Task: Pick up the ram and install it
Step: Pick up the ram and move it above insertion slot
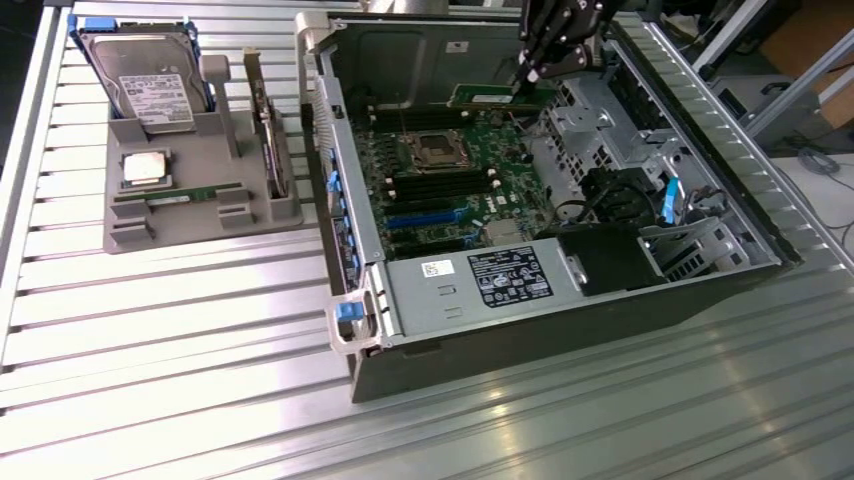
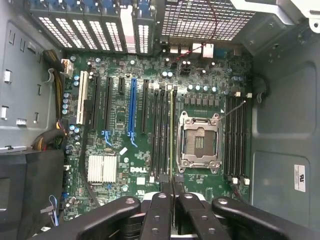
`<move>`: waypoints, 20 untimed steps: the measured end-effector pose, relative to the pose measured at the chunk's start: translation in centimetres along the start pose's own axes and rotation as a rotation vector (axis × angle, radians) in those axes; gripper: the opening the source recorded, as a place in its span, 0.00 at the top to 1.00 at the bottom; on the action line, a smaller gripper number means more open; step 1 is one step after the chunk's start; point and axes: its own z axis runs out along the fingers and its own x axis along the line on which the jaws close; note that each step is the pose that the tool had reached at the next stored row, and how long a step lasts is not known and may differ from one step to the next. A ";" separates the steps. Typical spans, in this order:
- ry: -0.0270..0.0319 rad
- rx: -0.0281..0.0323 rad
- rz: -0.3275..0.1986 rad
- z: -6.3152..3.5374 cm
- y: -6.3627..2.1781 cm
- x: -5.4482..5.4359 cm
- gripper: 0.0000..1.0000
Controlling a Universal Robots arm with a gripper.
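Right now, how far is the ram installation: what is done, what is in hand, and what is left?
Done: the ram is picked up and hangs inside the open computer case. In hand: the gripper is shut on it, above the black memory slots beside the empty processor socket. Left: it seems not yet pressed into a slot.

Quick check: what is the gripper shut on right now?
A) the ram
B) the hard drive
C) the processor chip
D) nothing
A: the gripper is clamped on the thin green ram, holding it above the motherboard inside the open case.
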 end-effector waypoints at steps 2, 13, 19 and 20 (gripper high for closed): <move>0.0019 0.0269 -0.001 0.05 0.00 0.0 0.88; 0.0074 0.1204 -0.006 0.17 -0.01 0.0 0.88; 0.0074 0.1203 -0.006 0.22 0.01 0.0 0.88; 0.0074 0.1203 -0.006 0.23 0.01 0.0 0.88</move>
